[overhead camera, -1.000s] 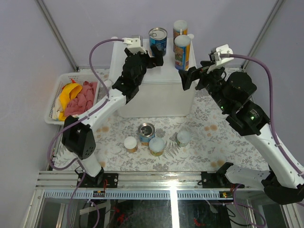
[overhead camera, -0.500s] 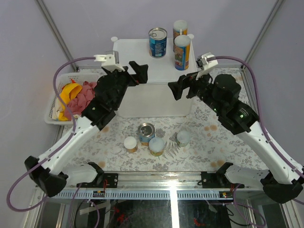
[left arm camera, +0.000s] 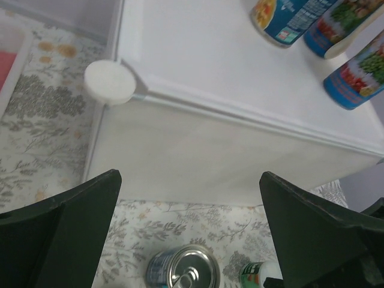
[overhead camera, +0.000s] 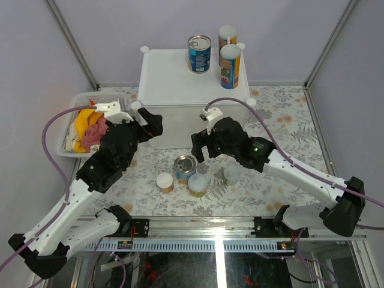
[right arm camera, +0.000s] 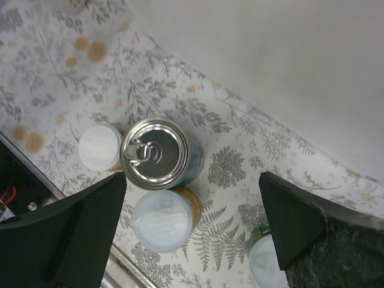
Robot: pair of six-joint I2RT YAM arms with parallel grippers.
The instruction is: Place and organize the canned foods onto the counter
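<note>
Looking down, you see three of seven cans standing at the counter's (overhead camera: 162, 78) far right: the far can (overhead camera: 200, 53) and two tall canisters (overhead camera: 230, 66). Four wait on the table (overhead camera: 282, 114) in front of it: the near can (overhead camera: 185, 168) with three lidded jars (overhead camera: 164, 182) close by. Both grippers are empty, jaws spread wide. The right gripper (right arm camera: 192, 222) hangs over the near can, and the left gripper (left arm camera: 192, 234) faces the counter's front wall. Under half looks done.
</note>
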